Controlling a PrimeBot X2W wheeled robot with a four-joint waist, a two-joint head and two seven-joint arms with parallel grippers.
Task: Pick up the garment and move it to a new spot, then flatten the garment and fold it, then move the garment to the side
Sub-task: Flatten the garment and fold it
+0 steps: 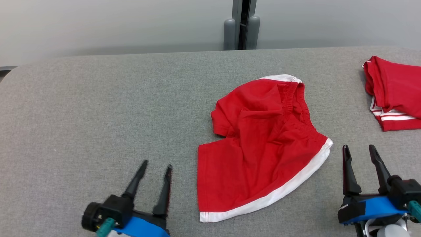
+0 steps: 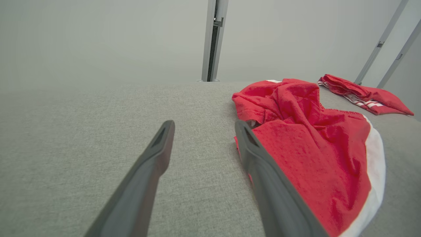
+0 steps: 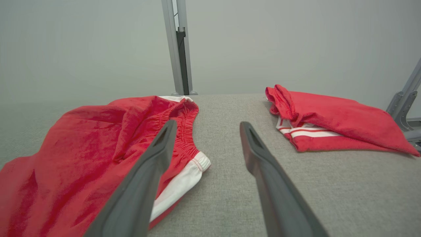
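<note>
Red garment, crumpled, on the grey fabric tabletop

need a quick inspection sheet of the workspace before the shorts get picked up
surface: grey fabric tabletop, carrying two garments
job's things: red shorts with white trim, crumpled, lying mid-table
clutter: second red garment with white stripes, folded, at the right edge, apart from the shorts
end effectors: left end effector and right end effector both open, empty, one on either side of the shorts
cables: nothing seen
surroundings: pale wall and grey post behind the table
</note>
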